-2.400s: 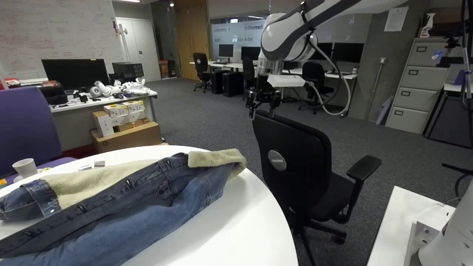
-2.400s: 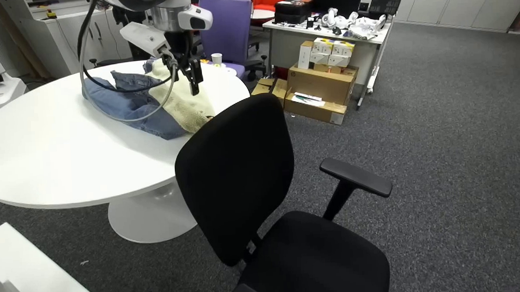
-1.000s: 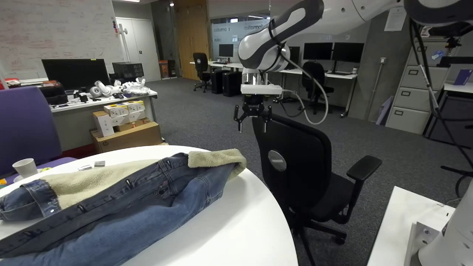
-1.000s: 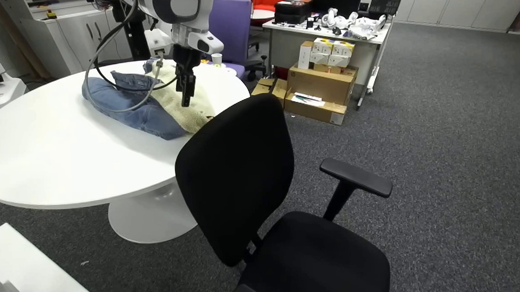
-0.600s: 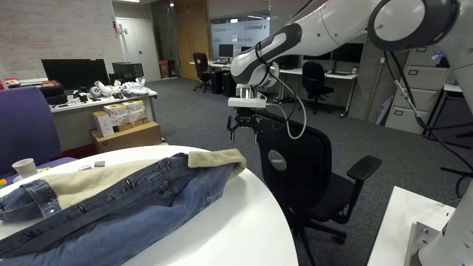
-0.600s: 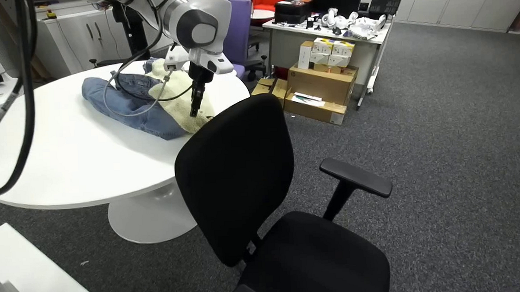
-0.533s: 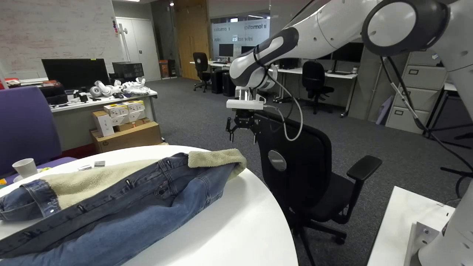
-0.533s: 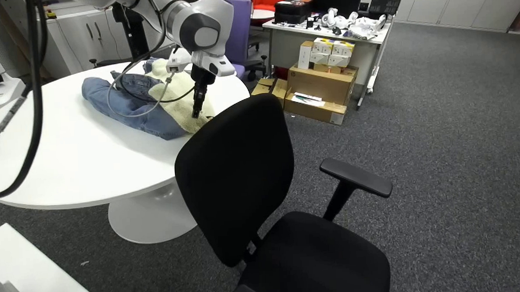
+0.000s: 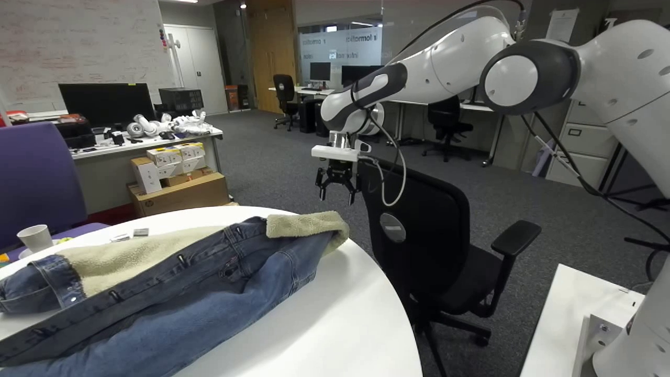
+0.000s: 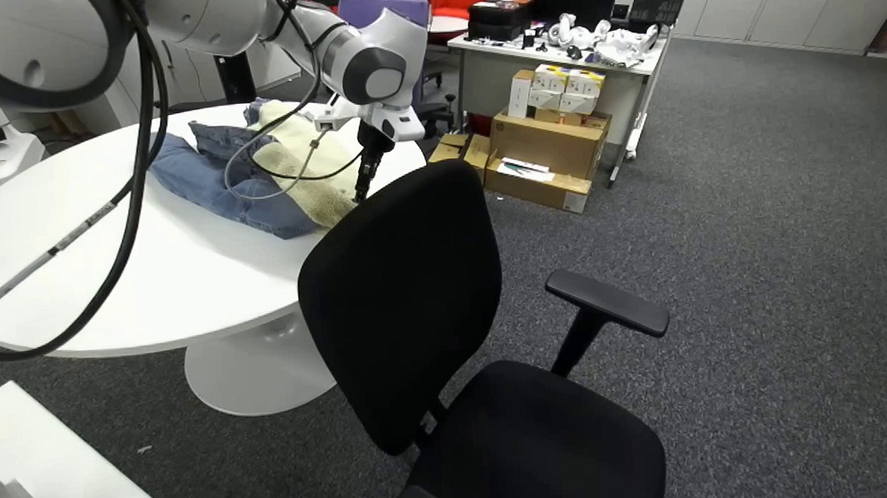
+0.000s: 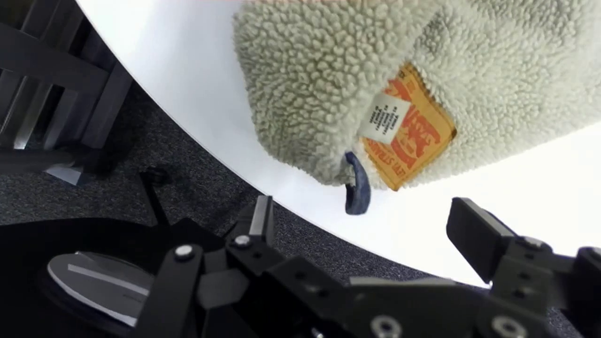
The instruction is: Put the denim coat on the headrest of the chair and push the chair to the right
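Gripper [image 9: 336, 199] has come down toward the edge of the tabletop [image 9: 361, 314]

Its fingers [image 11: 476, 237] are spread wide and hold nothing; in the wrist view the edge runs between them. The denim coat [image 9: 178, 293] lies unmoved on the tabletop, collar near the edge by the black chair [image 9: 424, 230]. Inside the collar an orange patch [image 11: 425, 129] reads LEVI STRAUSS and a white label [image 11: 385, 117] CHINA. Bare tabletop separates collar from edge.

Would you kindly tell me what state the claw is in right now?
Claw: open and holding nothing; the denim coat lies on the white table.
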`<state>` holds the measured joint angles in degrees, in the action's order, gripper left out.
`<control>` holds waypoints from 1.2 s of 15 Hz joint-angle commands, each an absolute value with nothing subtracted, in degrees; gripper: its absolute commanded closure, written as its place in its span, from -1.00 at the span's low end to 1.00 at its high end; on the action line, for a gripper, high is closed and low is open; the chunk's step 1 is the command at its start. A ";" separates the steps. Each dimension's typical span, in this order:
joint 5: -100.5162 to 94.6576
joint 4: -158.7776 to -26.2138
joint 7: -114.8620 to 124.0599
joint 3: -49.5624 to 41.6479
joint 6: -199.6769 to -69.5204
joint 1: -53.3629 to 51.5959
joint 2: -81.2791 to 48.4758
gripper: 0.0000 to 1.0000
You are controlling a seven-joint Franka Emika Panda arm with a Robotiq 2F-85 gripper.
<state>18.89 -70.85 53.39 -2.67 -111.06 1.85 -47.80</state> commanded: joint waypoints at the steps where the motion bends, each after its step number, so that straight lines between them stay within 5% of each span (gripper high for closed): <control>1: 20.26 -64.15 56.71 -2.24 -108.82 3.06 -51.40 -1.00; 8: 21.31 -59.00 59.93 -1.14 -105.42 4.55 -56.17 -1.00; 9: 21.32 -58.67 59.77 -1.05 -104.98 4.70 -56.47 -0.90; 10: 21.40 -58.30 59.59 -0.96 -104.52 4.88 -56.83 -0.47; 13: 21.94 -57.32 59.37 -0.54 -103.28 5.54 -57.38 -0.26; 18: 23.66 -55.71 59.54 0.37 -99.78 6.87 -57.73 0.49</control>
<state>21.92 -59.05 58.69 -1.11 -103.52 5.23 -56.67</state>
